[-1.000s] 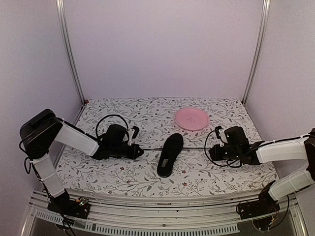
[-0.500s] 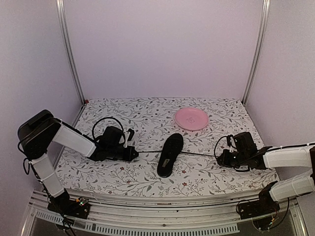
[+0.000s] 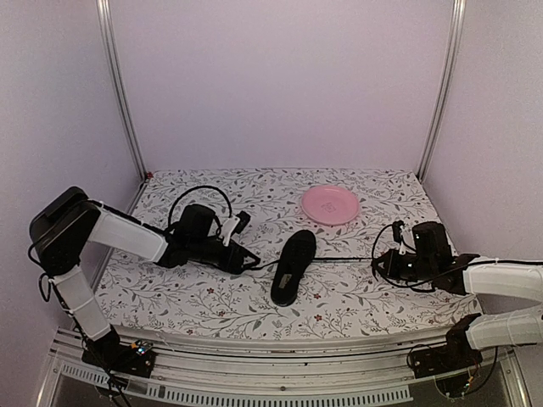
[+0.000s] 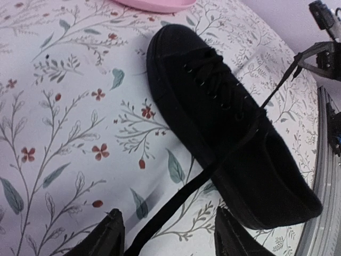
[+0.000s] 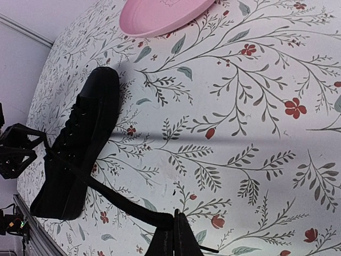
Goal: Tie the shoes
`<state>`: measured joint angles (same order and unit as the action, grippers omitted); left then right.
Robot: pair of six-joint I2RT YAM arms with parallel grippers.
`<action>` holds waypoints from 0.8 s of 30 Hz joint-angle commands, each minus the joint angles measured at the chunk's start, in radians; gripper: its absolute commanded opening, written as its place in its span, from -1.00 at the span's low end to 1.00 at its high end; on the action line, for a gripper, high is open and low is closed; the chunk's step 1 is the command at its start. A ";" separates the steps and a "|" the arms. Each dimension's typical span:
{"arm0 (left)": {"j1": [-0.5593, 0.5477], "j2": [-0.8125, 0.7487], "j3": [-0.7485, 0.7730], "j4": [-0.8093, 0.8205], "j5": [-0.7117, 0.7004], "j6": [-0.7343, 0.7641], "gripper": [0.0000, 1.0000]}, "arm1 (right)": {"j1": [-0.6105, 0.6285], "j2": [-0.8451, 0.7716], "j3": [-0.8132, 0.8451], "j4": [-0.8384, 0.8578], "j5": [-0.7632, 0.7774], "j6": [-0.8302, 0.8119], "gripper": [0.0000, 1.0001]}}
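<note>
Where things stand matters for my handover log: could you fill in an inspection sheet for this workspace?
Surface: flowered table cover, flat.
Job's things: black shoe upright mid-table; one lace stretched right, the other lace trailing left.
Clutter: pink plate behind the shoe, apart from it.
Grippers: right gripper shut on its lace; left gripper open, lace between its jaws.
Cables: black loops on both wrists.
Surroundings: plain walls, metal posts.

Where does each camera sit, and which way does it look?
Top external: above and behind, looking down on the table; left arm, right arm show.
Left wrist: on the left arm, facing right at the shoe; left end effector open.
Right wrist: on the right arm, facing left at the shoe; right end effector shut on the lace.
Shared: all see shoe and pink plate.
</note>
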<state>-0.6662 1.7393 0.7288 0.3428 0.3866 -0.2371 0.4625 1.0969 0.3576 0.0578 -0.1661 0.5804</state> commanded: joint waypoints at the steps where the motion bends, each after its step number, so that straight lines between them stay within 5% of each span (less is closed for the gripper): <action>1: -0.016 0.065 0.126 -0.037 0.127 0.146 0.13 | -0.008 -0.011 0.002 0.033 -0.020 -0.031 -0.96; 14: -0.062 0.217 0.260 -0.156 0.135 0.206 -0.08 | -0.008 0.001 0.022 0.043 -0.029 -0.037 -0.96; 24: -0.062 0.213 0.237 -0.153 0.091 0.201 -0.73 | -0.007 0.021 0.024 0.057 -0.036 -0.039 -0.96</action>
<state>-0.7246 1.9511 0.9806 0.1913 0.4988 -0.0425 0.4614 1.1107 0.3599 0.0864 -0.1947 0.5556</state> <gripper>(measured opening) 0.170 0.022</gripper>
